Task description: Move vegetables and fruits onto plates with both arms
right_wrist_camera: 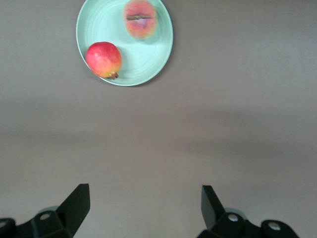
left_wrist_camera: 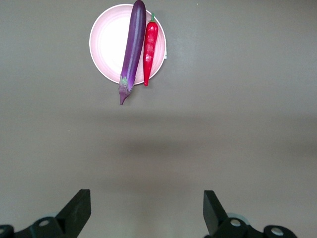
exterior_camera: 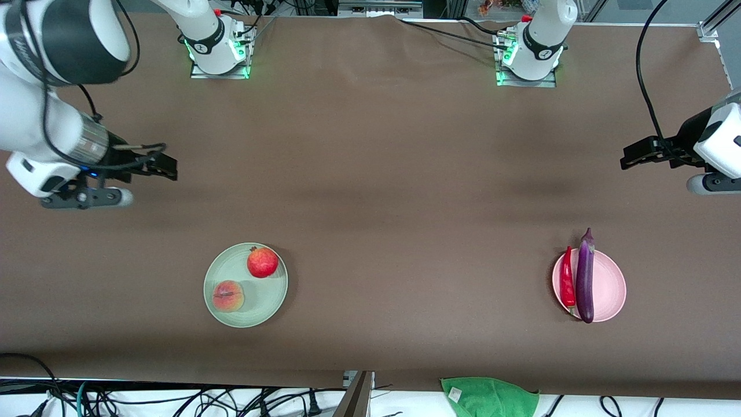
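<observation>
- Left pincer (exterior_camera: 628,157) hangs over bare bench (exterior_camera: 370,174) at the left arm's end, fingers spread, empty.
- Right pincer (exterior_camera: 168,165) likewise at the right arm's end, spread, empty.
- Eggplant (exterior_camera: 585,278) and chili pepper (exterior_camera: 567,278) lie touching on the pink plate (exterior_camera: 611,286).
- Pomegranate (exterior_camera: 262,262) and peach (exterior_camera: 228,296) sit apart on the mint plate (exterior_camera: 269,301).
- Green cloth (exterior_camera: 489,397) lies at the bench edge nearest the camera.

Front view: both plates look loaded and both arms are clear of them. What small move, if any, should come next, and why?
Probably none beyond letting the right arm finish drawing back and holding the left arm parked. The pomegranate and peach lie on the green plate, the eggplant and chili pepper on the pink plate. The left gripper and right gripper hang open and empty over bare table.
</observation>
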You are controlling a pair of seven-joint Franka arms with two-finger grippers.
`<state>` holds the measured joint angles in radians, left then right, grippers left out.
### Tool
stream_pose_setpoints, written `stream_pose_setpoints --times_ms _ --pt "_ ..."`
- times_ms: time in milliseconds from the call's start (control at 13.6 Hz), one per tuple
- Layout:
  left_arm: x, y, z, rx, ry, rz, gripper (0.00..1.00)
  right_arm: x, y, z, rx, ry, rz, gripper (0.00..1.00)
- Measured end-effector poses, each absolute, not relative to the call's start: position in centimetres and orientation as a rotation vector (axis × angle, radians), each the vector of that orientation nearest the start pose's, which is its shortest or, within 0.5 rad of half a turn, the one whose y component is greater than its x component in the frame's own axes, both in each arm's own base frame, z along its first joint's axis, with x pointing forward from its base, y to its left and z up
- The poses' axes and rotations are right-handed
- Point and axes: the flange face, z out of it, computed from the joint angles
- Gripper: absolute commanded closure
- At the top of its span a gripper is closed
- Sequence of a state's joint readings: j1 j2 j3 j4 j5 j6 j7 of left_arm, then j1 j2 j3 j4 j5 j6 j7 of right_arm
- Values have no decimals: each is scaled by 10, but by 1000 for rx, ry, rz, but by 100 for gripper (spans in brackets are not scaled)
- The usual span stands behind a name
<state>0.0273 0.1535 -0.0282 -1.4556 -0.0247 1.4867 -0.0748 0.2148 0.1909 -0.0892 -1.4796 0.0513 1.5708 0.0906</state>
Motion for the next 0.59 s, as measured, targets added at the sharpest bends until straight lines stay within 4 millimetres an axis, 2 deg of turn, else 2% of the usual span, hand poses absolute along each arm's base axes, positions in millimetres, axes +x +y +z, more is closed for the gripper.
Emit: stream_pose_setpoints --times_ms 221,369,590 --pt "591 -2 584 -3158 -116 195 0 574 61 591 -3105 -2 121 1" --pt "591 -2 583 -3158 -116 195 0 561 56 597 -3100 -4 114 1" --pt "591 -2 583 -3158 -116 195 0 562 56 595 -3099 -36 105 1"
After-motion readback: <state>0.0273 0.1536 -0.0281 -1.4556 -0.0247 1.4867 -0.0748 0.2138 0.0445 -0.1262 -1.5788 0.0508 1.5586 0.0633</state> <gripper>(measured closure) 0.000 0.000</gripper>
